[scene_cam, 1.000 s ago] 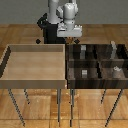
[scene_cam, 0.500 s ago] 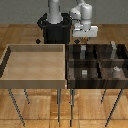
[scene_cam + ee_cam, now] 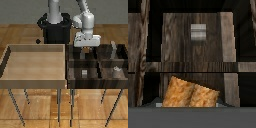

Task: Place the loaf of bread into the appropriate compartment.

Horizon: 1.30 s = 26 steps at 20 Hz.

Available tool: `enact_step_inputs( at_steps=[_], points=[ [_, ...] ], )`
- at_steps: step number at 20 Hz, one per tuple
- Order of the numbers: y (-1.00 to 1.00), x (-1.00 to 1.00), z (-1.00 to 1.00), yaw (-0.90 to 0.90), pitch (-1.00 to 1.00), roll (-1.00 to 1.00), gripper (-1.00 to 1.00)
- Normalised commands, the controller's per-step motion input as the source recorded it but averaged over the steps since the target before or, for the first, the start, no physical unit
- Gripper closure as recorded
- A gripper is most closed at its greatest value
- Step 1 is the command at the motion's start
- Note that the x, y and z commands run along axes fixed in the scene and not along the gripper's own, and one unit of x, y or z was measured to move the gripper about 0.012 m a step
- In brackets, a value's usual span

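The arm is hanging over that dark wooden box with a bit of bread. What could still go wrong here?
1. The loaf of bread shows only at the edge of the wrist view, so the grip may be shallow; it might slip early.
2. The cell with the small grey cube is hemmed by wooden dividers; released off-centre, the bread could catch one or drop into a neighbouring cell.
3. The gripper hangs close above the bin and might clip a wall when descending.
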Motion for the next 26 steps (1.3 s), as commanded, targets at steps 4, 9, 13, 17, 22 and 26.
enact_step_inputs(
  at_steps=[4,9,13,17,22,26],
  points=[
    [0.0,1.0,0.0,0.0,0.0,0.0,1.0],
    [0.0,1.0,0.0,0.0,0.0,0.0,1.0],
    [0.0,0.0,0.0,0.0,0.0,0.0,-1.0],
    [0.0,0.0,0.0,0.0,0.0,0.0,-1.0],
    [0.0,0.0,0.0,0.0,0.0,0.0,-1.0],
    [0.0,0.0,0.0,0.0,0.0,0.0,-1.0]
  ],
)
